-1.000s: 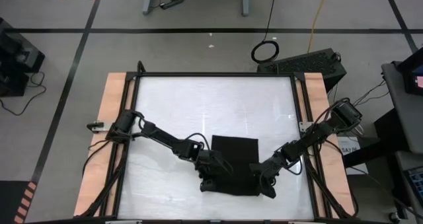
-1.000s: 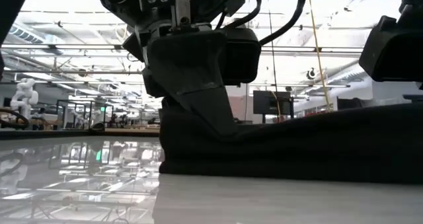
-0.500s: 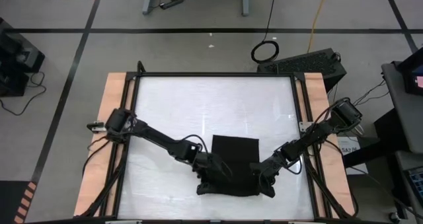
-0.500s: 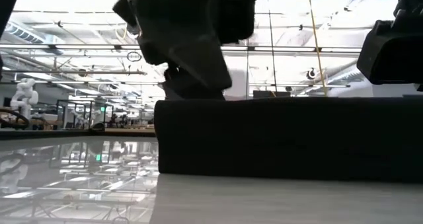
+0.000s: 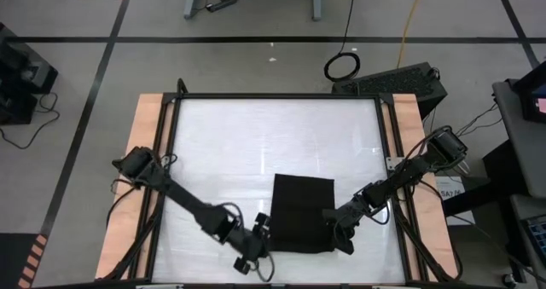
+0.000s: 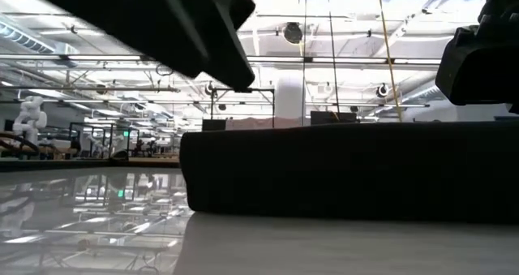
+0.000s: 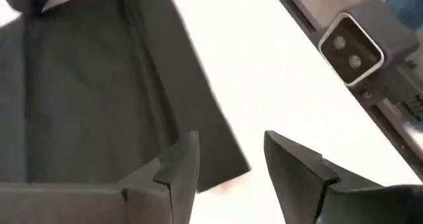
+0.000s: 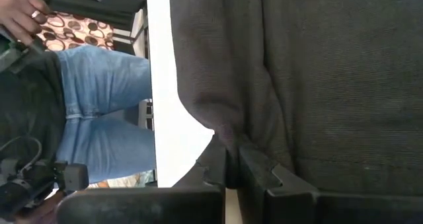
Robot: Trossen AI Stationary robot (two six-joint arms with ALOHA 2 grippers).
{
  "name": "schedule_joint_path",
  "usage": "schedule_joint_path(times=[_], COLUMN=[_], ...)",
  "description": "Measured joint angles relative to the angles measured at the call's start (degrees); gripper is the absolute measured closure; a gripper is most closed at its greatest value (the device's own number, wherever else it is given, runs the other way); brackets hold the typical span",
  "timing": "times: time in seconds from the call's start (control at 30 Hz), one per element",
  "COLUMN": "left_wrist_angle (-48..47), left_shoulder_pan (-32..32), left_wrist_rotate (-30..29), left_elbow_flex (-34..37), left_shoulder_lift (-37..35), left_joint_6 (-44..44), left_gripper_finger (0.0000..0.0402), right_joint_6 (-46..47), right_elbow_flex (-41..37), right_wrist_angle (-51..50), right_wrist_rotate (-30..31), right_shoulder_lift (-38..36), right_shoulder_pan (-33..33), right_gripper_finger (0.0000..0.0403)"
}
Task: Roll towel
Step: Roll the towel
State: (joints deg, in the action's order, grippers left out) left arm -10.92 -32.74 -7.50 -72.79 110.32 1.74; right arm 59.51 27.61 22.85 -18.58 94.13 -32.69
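The towel [image 5: 299,214] is seen lying flat on the counter [image 5: 256,135], toward the near edge and a little right of the counter's middle. It is folded into a dark, slightly tall rectangle. Its long axis is judged to run from the near edge of the counter toward the far edge, and its short edges face those two sides. In the low view the towel [image 6: 349,174] shows as a thick, layered band resting on the counter, and no roll has yet been formed. The white tag cannot be made out.

The right tool [image 5: 344,238] is placed at the towel's near right corner. Its fingers [image 8: 254,171] are pinched tightly on a gathered fold of the cloth, as the right wrist view shows. The left tool [image 5: 251,248] is held just off the towel's near left corner, over bare counter. Its fingers [image 7: 178,168] are spread moderately with nothing between them, and the towel's edge [image 7: 205,128] lies just beyond them.

The main risk is judged to be an uneven start. With only the right corner gripped, a pull or turn could drag that side alone, so the towel would be skewed or its folded layers opened. The left corner could also be missed or only the top layer caught, and a loose, cone-shaped roll would result. A person's legs [image 8: 106,112] are visible beyond the counter.
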Motion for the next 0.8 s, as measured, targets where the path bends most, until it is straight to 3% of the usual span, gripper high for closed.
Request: schedule_joint_path(times=[0.2,0.37,0.67,0.8], left_wrist_angle=[4.0,4.1,4.5,4.6], left_shoulder_pan=[-1.1,-0.7,2.9,4.2], left_wrist_rotate=[-1.1,-8.0,-2.0,1.4], left_elbow_flex=[0.0,0.1,-0.1,-0.2], left_shoulder_lift=[4.1,5.9,8.6,9.0], left_joint_6=[-0.6,-0.7,2.7,3.8], left_gripper_finger=[0.0226,0.0226,0.0228,0.0266], right_joint_6=[0.1,0.7,1.3,1.4], right_elbow_flex=[0.0,-0.1,-0.1,-0.1], right_wrist_angle=[0.1,0.5,1.2,1.5], right_wrist_rotate=[0.0,0.2,0.2,0.4], right_shoulder_lift=[0.0,0.0,0.1,0.1], right_shoulder_pan=[0.1,0.1,0.1,0.1], right_gripper_finger=[0.0399,0.0399,0.0399,0.0397])
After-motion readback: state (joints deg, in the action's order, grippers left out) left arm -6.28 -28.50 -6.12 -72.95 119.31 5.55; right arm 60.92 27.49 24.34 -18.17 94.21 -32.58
